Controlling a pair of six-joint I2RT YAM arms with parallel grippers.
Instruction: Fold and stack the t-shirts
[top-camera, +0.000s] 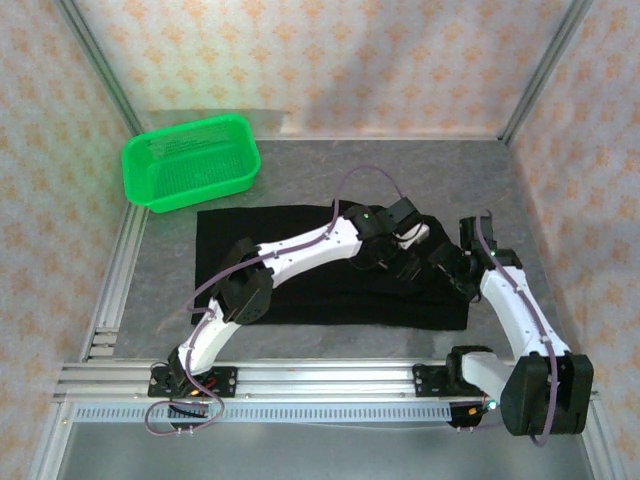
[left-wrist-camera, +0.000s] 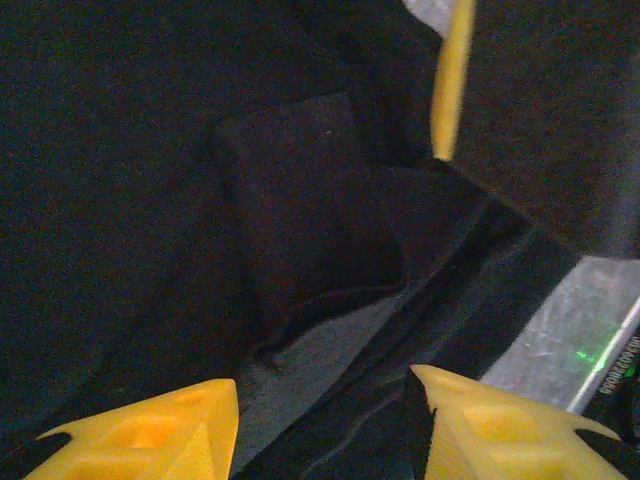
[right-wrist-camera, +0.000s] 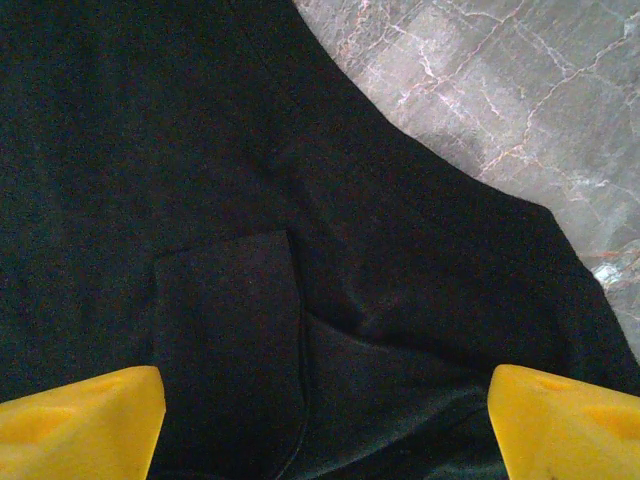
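**A:** Where is the t-shirt (top-camera: 320, 305)?

**B:** It lies spread flat in the middle of the grey tabletop (top-camera: 300, 345), plain black, with its long side running left to right. A bright green mesh basket (top-camera: 190, 160) stands near its far left corner.

**A:** And the arms?

**B:** Both reach over the right half of the cloth. The left claw (top-camera: 398, 258) comes across from the left and the right claw (top-camera: 447, 268) from the right. The two are close together.

**A:** What is the left claw doing?

**B:** It is partly open. In its wrist view the yellow fingertips (left-wrist-camera: 150, 435) sit apart at the bottom, with nothing between them but the black cloth below. A doubled-over flap (left-wrist-camera: 310, 220) of the shirt lies there with a soft fold edge. One yellow finger (left-wrist-camera: 452, 80) of the right claw hangs in at the top.

**A:** And the right one?

**B:** It is spread wide and grips nothing. Its fingertips (right-wrist-camera: 80, 420) sit in the bottom corners of its wrist view. The same sort of flap lies on the shirt between them. At the upper right the shirt's curved edge runs against the marbled tabletop.

**A:** Are they touching the cloth?

**B:** I cannot tell. Both are low over it.
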